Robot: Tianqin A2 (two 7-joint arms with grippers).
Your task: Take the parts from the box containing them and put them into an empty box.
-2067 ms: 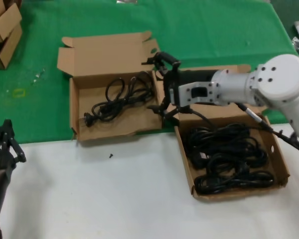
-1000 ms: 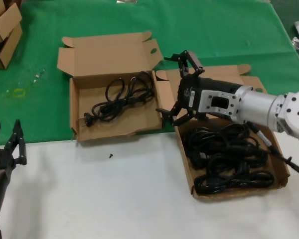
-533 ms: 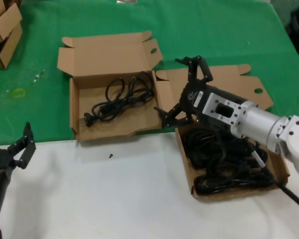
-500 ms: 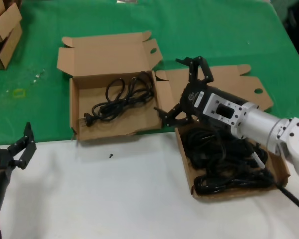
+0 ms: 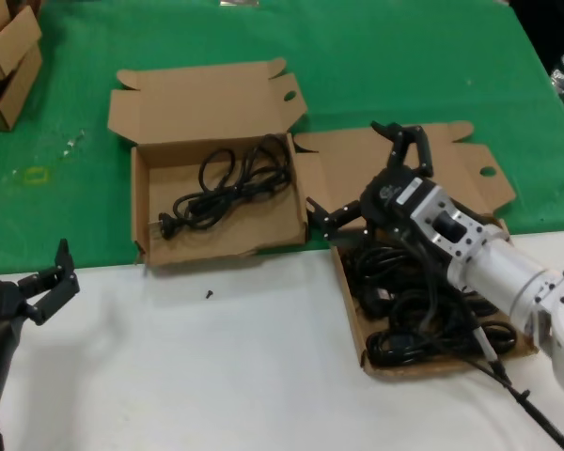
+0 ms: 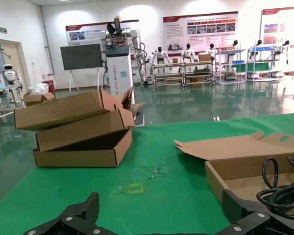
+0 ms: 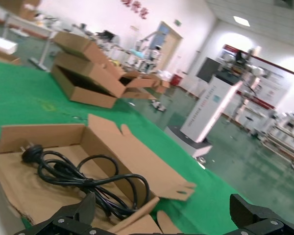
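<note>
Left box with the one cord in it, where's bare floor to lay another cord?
In the left box, the near strip along its front wall and the corner nearest the right box are bare. The cord fills the middle and back. The right box is packed with cords.

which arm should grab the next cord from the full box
Right. The right hand hovers open at the far-left corner of the box of coiled power cords, while the left hand sits open at the table's near left edge, far from that box.
</note>
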